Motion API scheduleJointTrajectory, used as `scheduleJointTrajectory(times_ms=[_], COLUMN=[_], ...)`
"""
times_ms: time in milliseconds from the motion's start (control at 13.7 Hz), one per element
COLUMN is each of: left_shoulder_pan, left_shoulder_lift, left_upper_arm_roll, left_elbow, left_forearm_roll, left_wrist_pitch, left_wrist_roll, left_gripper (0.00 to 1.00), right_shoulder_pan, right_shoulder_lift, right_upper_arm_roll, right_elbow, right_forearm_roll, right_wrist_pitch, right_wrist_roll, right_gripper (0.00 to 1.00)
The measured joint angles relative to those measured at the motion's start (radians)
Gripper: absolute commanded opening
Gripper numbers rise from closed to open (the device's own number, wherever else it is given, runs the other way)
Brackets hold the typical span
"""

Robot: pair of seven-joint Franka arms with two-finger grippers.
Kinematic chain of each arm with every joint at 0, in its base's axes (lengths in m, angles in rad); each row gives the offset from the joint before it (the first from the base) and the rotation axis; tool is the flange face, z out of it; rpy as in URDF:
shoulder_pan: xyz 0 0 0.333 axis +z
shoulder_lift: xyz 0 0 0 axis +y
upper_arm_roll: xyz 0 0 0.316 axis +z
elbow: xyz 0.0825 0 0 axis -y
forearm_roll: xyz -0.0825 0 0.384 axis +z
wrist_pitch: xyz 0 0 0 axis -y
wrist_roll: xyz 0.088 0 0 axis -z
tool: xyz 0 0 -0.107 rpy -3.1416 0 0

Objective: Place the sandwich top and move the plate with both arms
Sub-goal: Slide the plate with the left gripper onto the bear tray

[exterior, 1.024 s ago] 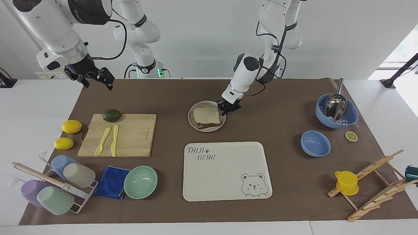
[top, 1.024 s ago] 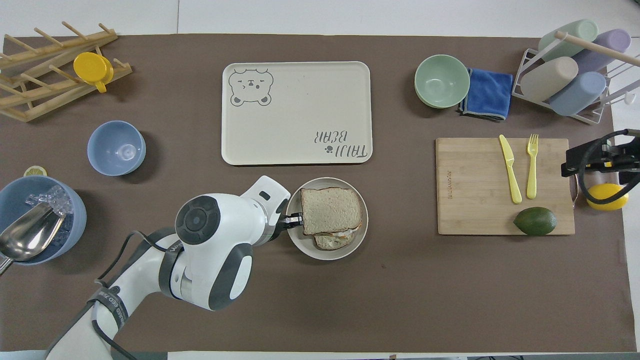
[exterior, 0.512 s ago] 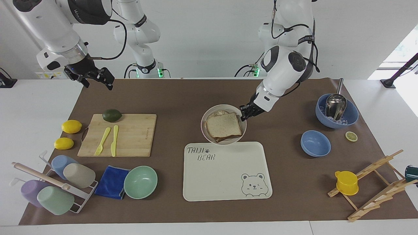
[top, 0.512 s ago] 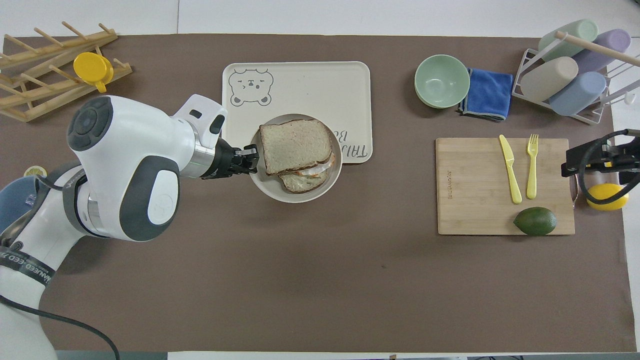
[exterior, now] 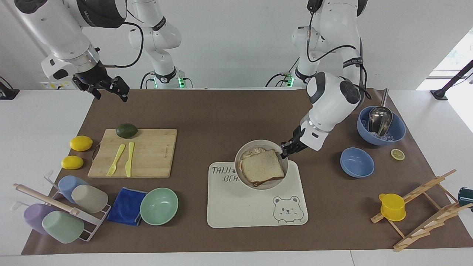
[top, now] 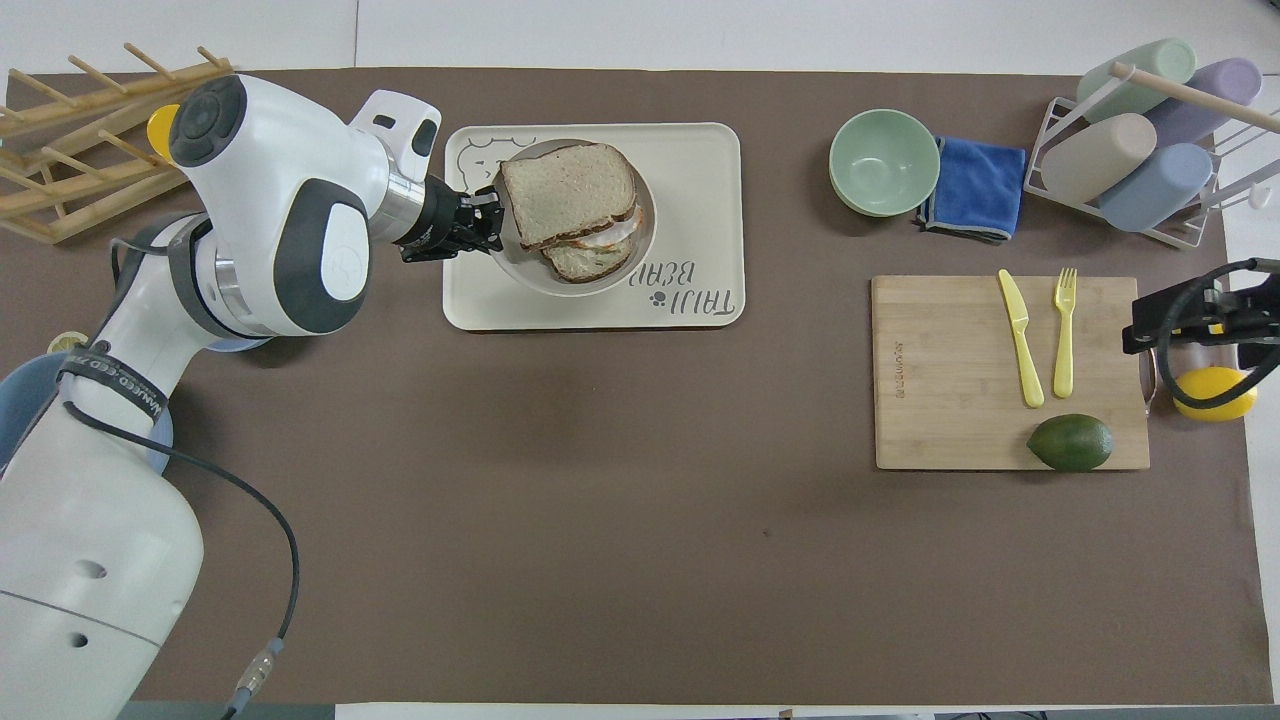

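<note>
My left gripper (exterior: 286,150) is shut on the rim of the small round plate (exterior: 271,145) and holds it in the air over the bear-printed tray (exterior: 255,210). The sandwich top (exterior: 262,167), a pale speckled slice, lies on the lower slice on the plate. In the overhead view the left gripper (top: 490,222) grips the plate (top: 525,270) at its edge toward the left arm's end, with the sandwich top (top: 568,192) over the tray (top: 690,200). My right gripper (exterior: 111,88) is open and empty and waits raised over the table edge at the right arm's end (top: 1190,315).
A cutting board (exterior: 147,151) holds a yellow fork, a knife and an avocado (exterior: 126,130). Two lemons (exterior: 81,143), a mint bowl (exterior: 159,206), a blue cloth and a cup rack are at the right arm's end. Two blue bowls (exterior: 357,162) and a wooden rack (exterior: 421,210) are at the left arm's end.
My left gripper lifted the plate with the sandwich off the mat and carried it away from the robots until it was over the tray. The right arm has not moved.
</note>
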Motion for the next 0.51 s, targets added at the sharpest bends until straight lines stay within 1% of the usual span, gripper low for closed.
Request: scheduleJointTrajectory(times_ms=[146,220,366,512], left_shoulder_pan=[0.012,0.018,0.016,-0.005], left_shoulder_lift=[0.068,0.083,0.088,0.089], left_upper_arm_roll=[0.002,0.003,0.001,-0.004], left_elbow=[0.046,0.056,0.056,0.029], left_forearm_roll=[0.0,0.001,0.002,0.003], left_wrist_pitch=[0.028,0.046,0.075,0.12], left_wrist_roll=[0.0,0.0,0.001,0.002], left_gripper=[0.0,0.0,0.0,0.0], right_shoulder_pan=[0.0,0.0,0.0,0.0], right_shoulder_lift=[0.0,0.0,0.0,0.0], right_upper_arm_roll=[0.0,0.0,0.0,0.0], right_elbow=[0.0,0.0,0.0,0.0], right_forearm_roll=[0.0,0.0,0.0,0.0], right_wrist_pitch=[0.0,0.0,0.0,0.0], right_wrist_roll=[0.0,0.0,0.0,0.0], right_gripper=[1.0,1.0,1.0,1.0])
